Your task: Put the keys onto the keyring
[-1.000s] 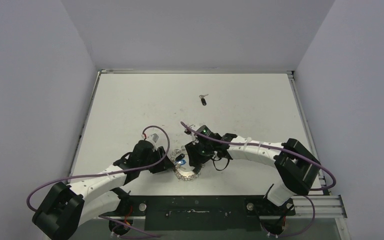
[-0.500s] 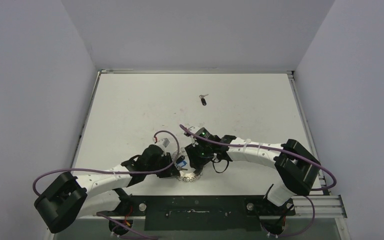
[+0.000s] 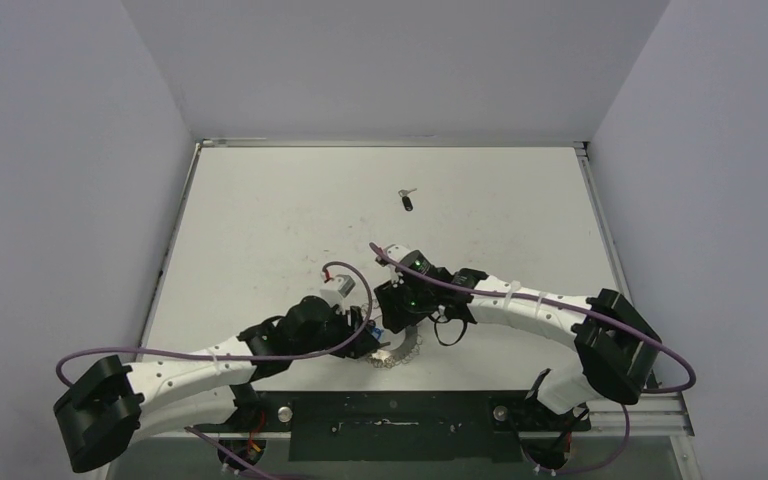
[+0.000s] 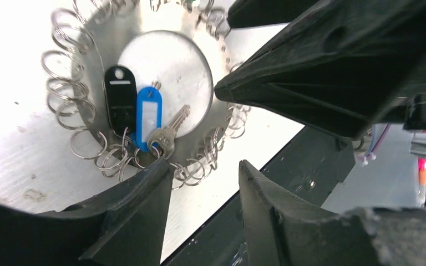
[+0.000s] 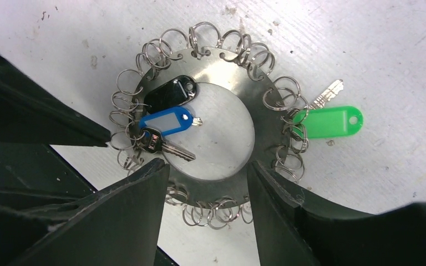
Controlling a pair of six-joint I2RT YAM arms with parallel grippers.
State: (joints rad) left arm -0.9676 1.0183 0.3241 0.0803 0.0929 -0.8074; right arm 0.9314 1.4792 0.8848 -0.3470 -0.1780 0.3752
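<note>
The keyring (image 5: 224,69) is a flat metal ring with several small split rings round its rim, lying at the table's near edge (image 3: 397,353). A black tag (image 5: 169,94) rests on it. One black-headed key (image 3: 407,203) lies alone far up the table. My right gripper (image 5: 208,166) hovers open, its fingers straddling the ring's near rim. My left gripper (image 4: 202,172) is open at the ring's edge (image 4: 102,50). Its left fingertip (image 4: 158,172) touches the split rings, and split rings, table and the dark front rail show between the jaws.
A blue tag (image 5: 166,122) with a small silver key (image 5: 169,147) hangs at the ring's left rim. A green-tagged key (image 5: 327,122) is at its right rim. The table's dark front rail (image 4: 310,172) runs close beside the ring. The right gripper's fingers (image 4: 321,72) crowd the left wrist view.
My left arm has pushed right toward the ring; its jaws narrowed, then opened again. The ring slid slightly right. My right gripper shifted right and opened a little wider.
</note>
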